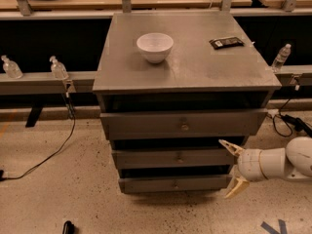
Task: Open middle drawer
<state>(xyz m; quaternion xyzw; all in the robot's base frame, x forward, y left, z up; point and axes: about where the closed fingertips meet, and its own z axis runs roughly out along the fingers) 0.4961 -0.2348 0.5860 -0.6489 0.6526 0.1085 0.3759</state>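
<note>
Middle drawer [146,159]: a long dull-grey front with a small round knob [179,157] at its centre, second of three in the grey cabinet [195,77], between the uppermost drawer [146,125] and the lowest drawer [156,184]. A dark gap shows above its front; none of its interior is visible.

Gripper [224,169]: a white two-finger tool at the cabinet's lower right corner, reaching in from the right edge of the view on a white arm [287,162]. Its cream fingers are spread wide and hold nothing. The upper fingertip [228,146] lies over the right end of the dark gap above the middle drawer front (contact cannot be judged), and the lower one [233,189] points down toward the floor beside the lowest drawer.

Cabinet top: a white bowl [155,47] stands upright left of centre toward the rear edge; a flat black packet [226,43] lies near the rear right corner, well apart from the bowl.

Surroundings: small clear bottles [58,68] stand on a rail to the left, another bottle [282,56] to the right, and a black cable [48,155] trails across the speckled floor at left.
</note>
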